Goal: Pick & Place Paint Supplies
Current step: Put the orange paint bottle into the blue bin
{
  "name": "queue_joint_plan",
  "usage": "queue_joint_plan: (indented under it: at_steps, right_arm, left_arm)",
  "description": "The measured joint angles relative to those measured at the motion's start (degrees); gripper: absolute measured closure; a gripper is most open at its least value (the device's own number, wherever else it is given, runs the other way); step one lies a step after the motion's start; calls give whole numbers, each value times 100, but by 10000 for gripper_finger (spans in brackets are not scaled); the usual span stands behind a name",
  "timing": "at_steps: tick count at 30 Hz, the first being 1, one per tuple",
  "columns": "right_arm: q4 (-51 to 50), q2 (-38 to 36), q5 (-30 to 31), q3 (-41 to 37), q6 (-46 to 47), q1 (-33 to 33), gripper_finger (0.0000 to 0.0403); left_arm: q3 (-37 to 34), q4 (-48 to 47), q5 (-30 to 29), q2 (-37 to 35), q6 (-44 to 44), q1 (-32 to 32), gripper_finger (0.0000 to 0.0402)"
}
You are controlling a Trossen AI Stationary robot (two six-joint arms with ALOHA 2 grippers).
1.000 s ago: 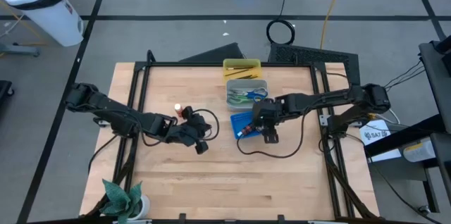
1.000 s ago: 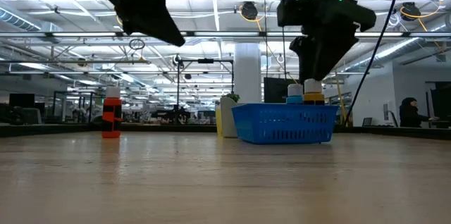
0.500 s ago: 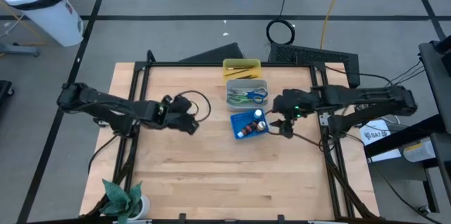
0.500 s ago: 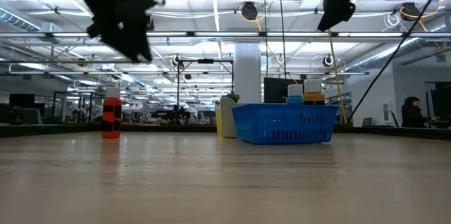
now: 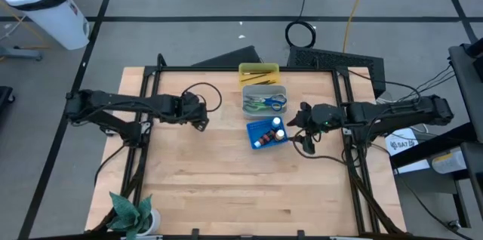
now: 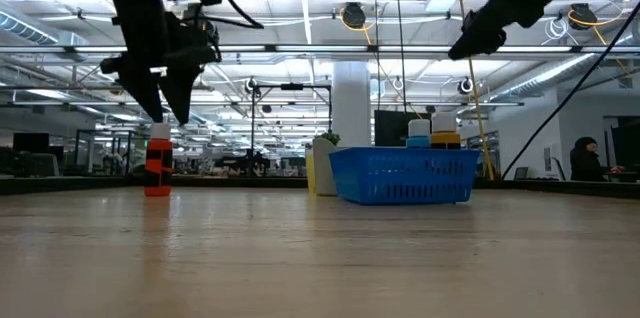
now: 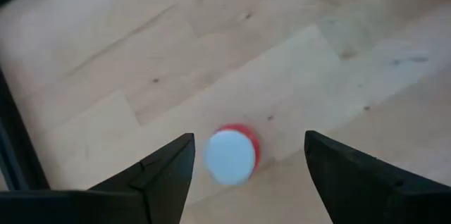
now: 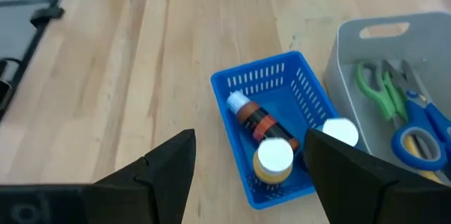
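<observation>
Red paint bottle [image 7: 232,155] stands beneath the open, down-pointing left end effector [image 7: 246,171].

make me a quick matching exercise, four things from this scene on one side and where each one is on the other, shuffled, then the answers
Things:
1. red paint bottle
2. green scissors
3. brown paint bottle
4. left gripper

Places:
A. lying in the blue tray
B. in the grey tray
C. above the red bottle, open
D. standing on the bare table

Pairs: 1-D, 2-B, 3-A, 4-C

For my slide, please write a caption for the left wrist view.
Open left claw poised above the upright red paint bottle on the wooden table.
</observation>
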Motion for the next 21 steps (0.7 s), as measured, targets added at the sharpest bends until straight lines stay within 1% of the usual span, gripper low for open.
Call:
queue_joint_plan:
  at_steps: [9, 14, 18, 21]
  right_arm:
    - [49, 0, -18, -131, 46, 2, 156]
    - [45, -1, -20, -133, 59, 2, 156]
    - [47, 0, -18, -133, 61, 2, 156]
    - [47, 0, -18, -133, 61, 2, 156]
  left_arm:
    - [-4, -87, 401, 357, 21, 379, 155]
    - [-4, -213, 465, 494, 1, 473, 173]
    - [-4, -235, 468, 508, 2, 481, 197]
    - [-4, -239, 484, 508, 3, 481, 225]
